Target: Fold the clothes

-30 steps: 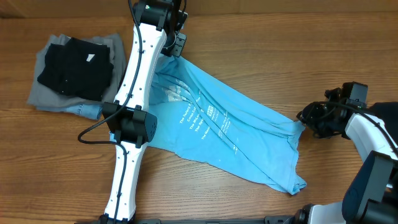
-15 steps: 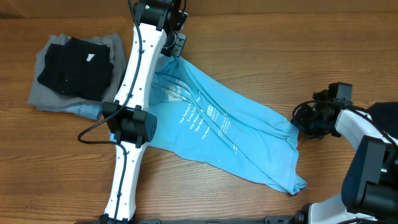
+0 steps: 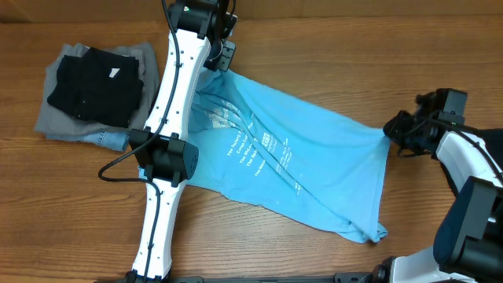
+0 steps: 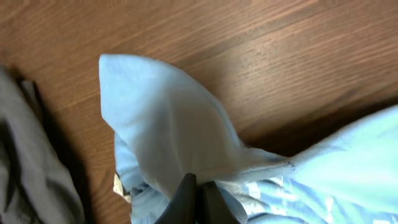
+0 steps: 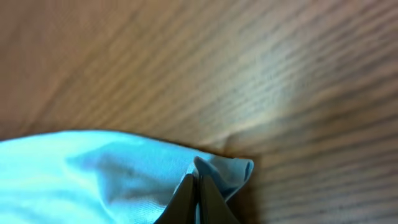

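Observation:
A sky-blue shirt (image 3: pixel 291 161) with white lettering lies stretched across the table's middle. My left gripper (image 3: pixel 222 64) is shut on its far left end, where the pale cloth (image 4: pixel 168 124) bunches over the pinched fingertips. My right gripper (image 3: pixel 391 134) is shut on the shirt's right corner (image 5: pixel 224 169), pulling it taut and slightly off the wood. Folded clothes, a black piece (image 3: pixel 94 86) on grey (image 3: pixel 59 118) and denim, sit stacked at the far left.
The left arm's white links (image 3: pixel 169 118) lie over the shirt's left part. The grey garment's edge (image 4: pixel 25 168) is beside the left gripper. Bare wooden table (image 3: pixel 354 63) surrounds the shirt.
The right gripper closed on the shirt's right corner and drew it right and away, spreading the bunched cloth flatter. The left gripper stayed put.

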Robot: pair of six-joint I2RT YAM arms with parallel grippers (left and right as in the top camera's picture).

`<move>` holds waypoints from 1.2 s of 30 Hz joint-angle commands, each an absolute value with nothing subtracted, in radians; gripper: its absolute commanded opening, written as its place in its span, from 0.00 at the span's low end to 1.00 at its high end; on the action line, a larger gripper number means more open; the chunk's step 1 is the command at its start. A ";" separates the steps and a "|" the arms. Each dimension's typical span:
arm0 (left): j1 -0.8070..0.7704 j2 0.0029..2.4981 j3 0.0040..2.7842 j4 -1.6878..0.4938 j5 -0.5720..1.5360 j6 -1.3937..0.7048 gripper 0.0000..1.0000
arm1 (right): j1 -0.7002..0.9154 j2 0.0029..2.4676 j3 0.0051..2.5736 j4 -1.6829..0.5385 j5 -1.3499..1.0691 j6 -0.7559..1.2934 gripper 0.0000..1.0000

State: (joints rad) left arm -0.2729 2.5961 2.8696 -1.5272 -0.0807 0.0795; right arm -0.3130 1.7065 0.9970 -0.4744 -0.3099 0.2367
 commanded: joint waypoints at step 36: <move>-0.272 2.550 2.897 -1.518 -0.011 0.070 0.07 | -0.185 1.806 1.016 -0.363 -0.404 0.021 0.54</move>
